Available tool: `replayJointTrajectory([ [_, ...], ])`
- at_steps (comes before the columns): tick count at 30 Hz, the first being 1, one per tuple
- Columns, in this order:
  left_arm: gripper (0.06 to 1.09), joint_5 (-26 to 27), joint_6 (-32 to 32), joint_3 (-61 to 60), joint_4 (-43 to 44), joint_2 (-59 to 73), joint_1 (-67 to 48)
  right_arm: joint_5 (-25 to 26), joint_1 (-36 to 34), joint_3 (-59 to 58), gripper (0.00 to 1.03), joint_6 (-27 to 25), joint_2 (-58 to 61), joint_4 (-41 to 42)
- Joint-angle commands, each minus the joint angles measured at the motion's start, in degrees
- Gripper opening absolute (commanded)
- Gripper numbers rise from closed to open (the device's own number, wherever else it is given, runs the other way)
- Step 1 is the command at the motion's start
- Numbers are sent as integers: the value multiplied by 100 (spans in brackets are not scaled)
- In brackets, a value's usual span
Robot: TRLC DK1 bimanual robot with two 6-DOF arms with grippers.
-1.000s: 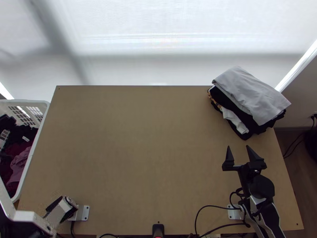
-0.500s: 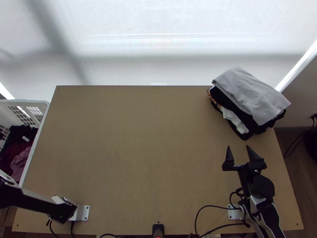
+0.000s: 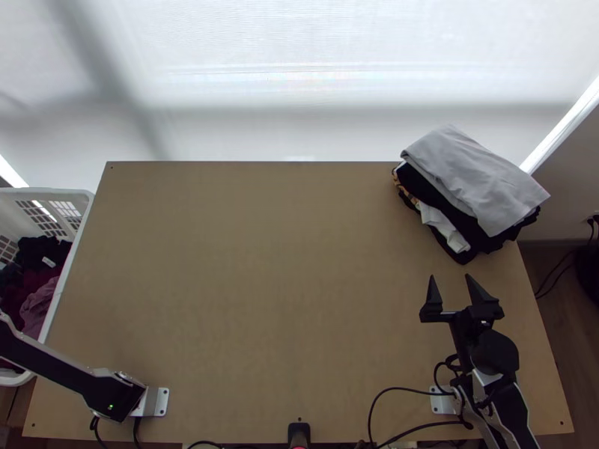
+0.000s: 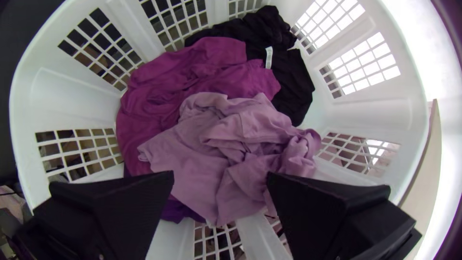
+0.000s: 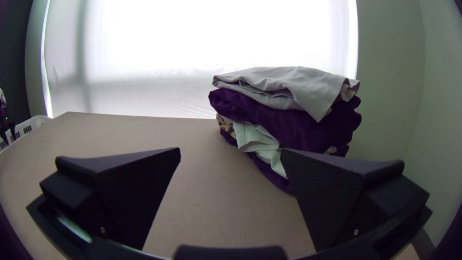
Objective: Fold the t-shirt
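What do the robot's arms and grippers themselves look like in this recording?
The left arm is black with silver-grey edging and a small green light near its base. The right arm mixes black parts and pale edging, with black cables looping beside it. The left gripper and right gripper each have two wide, black, wedge-shaped fingers.

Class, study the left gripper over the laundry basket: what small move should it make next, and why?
Probably the left gripper should ease down and close on the pale mauve garment. It is open and holds nothing, its fingertips point at that crumpled cloth, and the garment lies partly over the magenta one in the laundry basket.
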Motion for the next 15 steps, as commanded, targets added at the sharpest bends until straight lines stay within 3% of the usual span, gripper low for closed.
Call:
replayJointTrajectory([
  [1,94,23,113,512,32,597,10,18,-16,-63,98,112,-3,-16],
  [3,93,23,131,811,23,914,1,18,-16,-63,98,112,-12,-16],
  [7,72,-21,157,1409,-21,1573,1,18,-16,-63,98,112,-12,-16],
  [15,72,-29,280,2472,-522,2592,-78,18,-16,-63,98,112,-12,-16],
])
